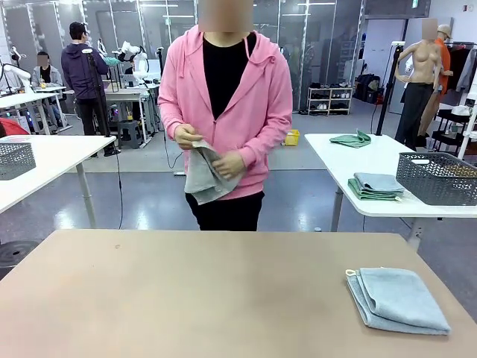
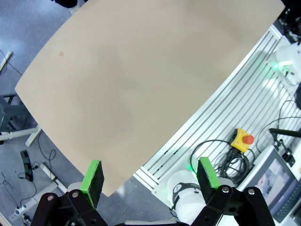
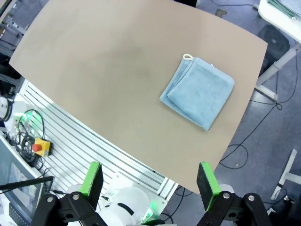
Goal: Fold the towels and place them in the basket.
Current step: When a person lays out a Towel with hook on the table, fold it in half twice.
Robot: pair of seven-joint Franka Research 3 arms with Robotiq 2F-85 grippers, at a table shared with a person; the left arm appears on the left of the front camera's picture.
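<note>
One towel, the light blue towel, lies folded on the surface near its right front corner, so I judge its folding as done. The second towel, pale grey-cream, hangs crumpled in the person's hands at the far side. The left end effector and the right end effector both stand wide and hold nothing. What is left, I think, is folding the second towel and putting both into the basket.
</note>
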